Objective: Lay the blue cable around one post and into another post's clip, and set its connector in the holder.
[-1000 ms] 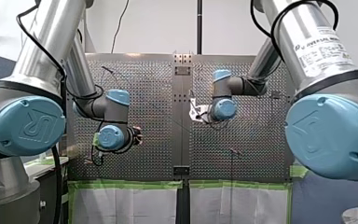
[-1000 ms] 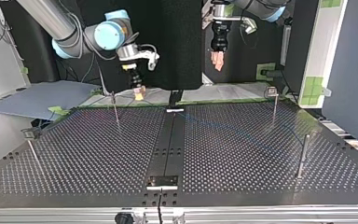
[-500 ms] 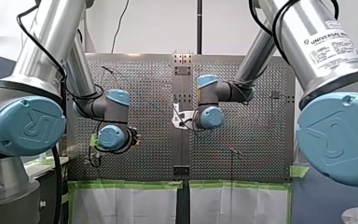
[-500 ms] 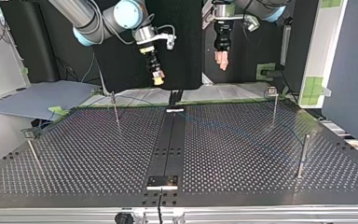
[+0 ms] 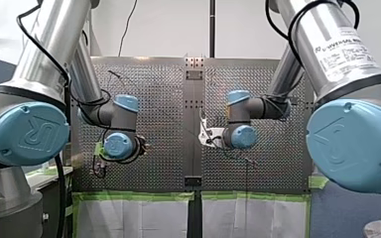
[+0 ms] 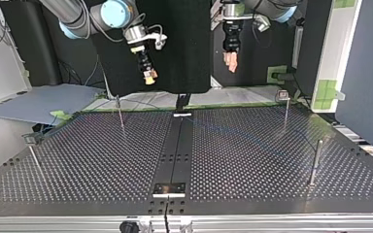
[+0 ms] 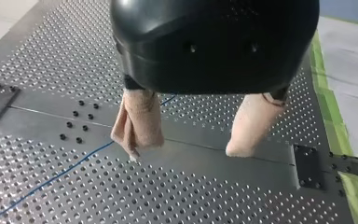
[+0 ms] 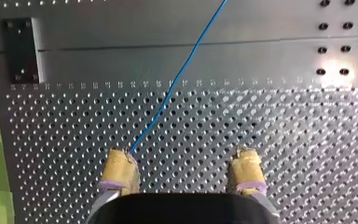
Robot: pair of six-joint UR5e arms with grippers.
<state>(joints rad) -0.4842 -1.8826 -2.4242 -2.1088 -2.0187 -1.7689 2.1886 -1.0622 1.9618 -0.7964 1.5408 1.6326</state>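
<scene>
The thin blue cable lies flat on the perforated table and crosses the central strip; in the top view it is a faint line. My right gripper hangs above it, yellow pads wide apart and empty, the cable's near stretch passing by one fingertip. In the top view this gripper is high over the table's far edge. My left gripper is open too, beige pads apart with nothing between them, and the cable runs on the table below. It hovers at the top view's upper right.
Thin posts stand on the table: one far left, one far right, one near right, one near left. A small metal plate sits on the central strip near the front edge. Green tape edges the far side.
My right gripper rose from near the far-left post, swung toward the top view's middle, then back left, staying high. My left gripper barely shifted. Both stayed open.
</scene>
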